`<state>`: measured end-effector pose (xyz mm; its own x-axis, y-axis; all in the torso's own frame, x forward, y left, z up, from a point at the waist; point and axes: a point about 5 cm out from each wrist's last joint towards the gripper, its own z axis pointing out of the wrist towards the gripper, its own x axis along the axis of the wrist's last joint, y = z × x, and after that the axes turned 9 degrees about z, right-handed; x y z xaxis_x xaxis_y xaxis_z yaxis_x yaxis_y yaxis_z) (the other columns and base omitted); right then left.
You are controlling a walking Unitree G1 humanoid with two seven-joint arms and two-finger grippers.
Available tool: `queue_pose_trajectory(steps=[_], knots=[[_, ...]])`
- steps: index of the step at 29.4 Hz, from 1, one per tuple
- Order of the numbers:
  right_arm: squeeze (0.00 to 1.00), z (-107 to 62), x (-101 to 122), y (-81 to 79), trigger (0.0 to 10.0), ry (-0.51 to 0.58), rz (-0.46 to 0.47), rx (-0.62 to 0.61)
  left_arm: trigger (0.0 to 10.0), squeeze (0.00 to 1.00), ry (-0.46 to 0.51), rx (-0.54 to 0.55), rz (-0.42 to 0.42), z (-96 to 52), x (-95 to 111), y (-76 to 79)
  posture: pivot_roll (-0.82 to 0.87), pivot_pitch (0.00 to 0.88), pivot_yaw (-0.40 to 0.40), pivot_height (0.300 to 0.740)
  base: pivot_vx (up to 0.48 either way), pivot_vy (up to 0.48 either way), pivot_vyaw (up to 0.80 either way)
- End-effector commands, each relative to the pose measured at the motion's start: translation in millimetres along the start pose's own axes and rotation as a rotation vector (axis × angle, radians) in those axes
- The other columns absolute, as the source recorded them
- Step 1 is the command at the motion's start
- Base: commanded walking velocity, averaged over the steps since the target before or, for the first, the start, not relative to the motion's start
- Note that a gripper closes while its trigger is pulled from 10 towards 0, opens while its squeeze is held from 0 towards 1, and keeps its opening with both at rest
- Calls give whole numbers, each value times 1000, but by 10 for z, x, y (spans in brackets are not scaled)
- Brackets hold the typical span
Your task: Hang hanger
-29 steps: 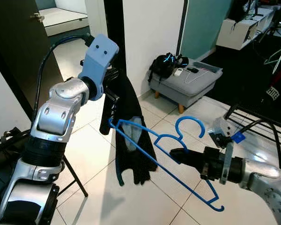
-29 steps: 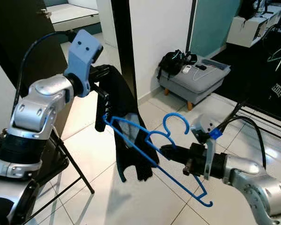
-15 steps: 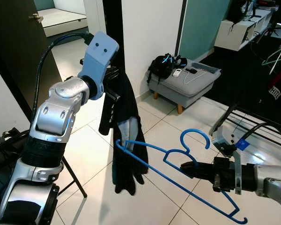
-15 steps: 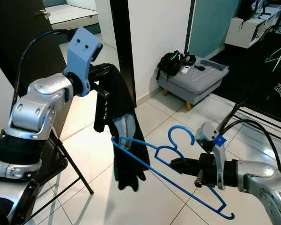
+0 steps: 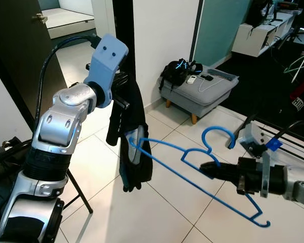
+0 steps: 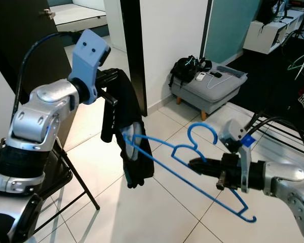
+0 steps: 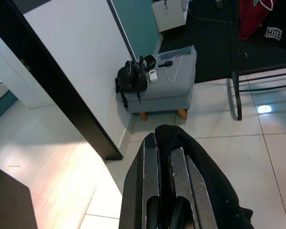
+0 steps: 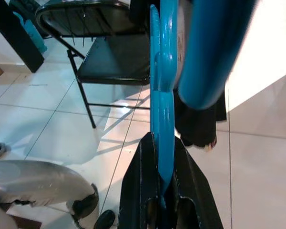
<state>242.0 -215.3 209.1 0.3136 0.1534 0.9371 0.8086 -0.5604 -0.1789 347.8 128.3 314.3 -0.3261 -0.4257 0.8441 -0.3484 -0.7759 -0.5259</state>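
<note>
A black garment [image 5: 135, 109] hangs from my left gripper [image 5: 121, 97], which is raised at chest height and shut on the cloth's top. In the left wrist view the black fingers [image 7: 150, 167] are wrapped by the same garment [image 7: 207, 176]. A blue plastic hanger [image 5: 192, 182] slants across the middle, hook up. My right gripper [image 5: 209, 169] is shut on its neck just below the hook. The hanger's far tip pokes into the garment's light inner lining [image 5: 134, 145]. The right wrist view looks along the blue hanger [image 8: 164, 109] toward the cloth.
A grey footstool [image 5: 205, 91] with a black bag [image 5: 178, 71] stands by the white wall behind. A black folding chair [image 8: 109, 67] is at my lower left. Dark rack rails [image 5: 251, 124] run at the right. A dark door [image 5: 20, 50] is at far left.
My right gripper carried the hanger rightward and down, then lifted it a little. Its far tip now sits inside the garment, which hangs narrower and more bunched. The left arm held still.
</note>
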Motion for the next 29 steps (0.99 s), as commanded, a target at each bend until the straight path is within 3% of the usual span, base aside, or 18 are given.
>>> queue_pose_trajectory(steps=[1,10,17,29], knots=[[0,27,86,17,10000,53,-44,-23,10000,0,29,24,7,-36,87,-58,-45,25,0,740,0,0,0],[0,80,164,57,10000,92,-76,-53,10000,0,35,8,3,-47,115,-33,-42,21,-3,740,0,0,0],[0,141,204,57,10000,91,-106,-48,10000,0,79,-12,-75,-54,223,-21,-33,10,-11,740,0,0,0],[0,213,94,15,10000,41,-105,-6,10000,0,115,27,-132,-55,349,-148,-31,3,-7,740,0,0,0]])
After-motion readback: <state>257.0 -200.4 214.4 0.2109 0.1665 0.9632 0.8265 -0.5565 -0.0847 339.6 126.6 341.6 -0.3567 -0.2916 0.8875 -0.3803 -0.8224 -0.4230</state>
